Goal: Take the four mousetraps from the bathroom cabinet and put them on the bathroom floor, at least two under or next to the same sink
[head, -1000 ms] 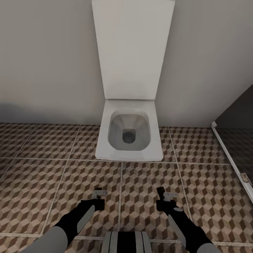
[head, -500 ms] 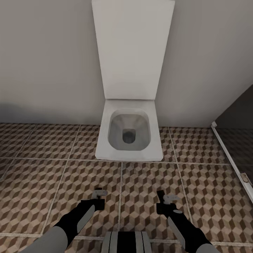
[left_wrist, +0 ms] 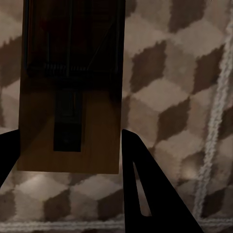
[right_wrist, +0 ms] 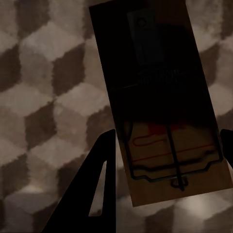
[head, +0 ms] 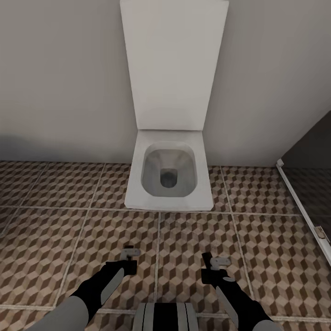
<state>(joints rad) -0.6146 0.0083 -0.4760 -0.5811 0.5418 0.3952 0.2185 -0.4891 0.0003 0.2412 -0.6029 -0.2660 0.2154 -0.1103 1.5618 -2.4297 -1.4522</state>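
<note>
My right claw (head: 212, 265) has drifted inward, clamped on a mousetrap (right_wrist: 160, 107); my left claw (head: 130, 257) clamps another (left_wrist: 70, 87) above the bathroom floor (head: 55, 230), sink unseen.

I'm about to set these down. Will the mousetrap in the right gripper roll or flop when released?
Probably neither. The mousetrap is a flat wooden board, so likely stiff and apt to lie flat on the bathroom floor. Its thin wire parts look delicate; it seems light.

Two mousetraps, wooden boards with dark wire parts: one (left_wrist: 70, 97) sitting between the left fingers, one (right_wrist: 162, 107) between the right fingers, both hanging above the bathroom floor (head: 193, 239).
</note>
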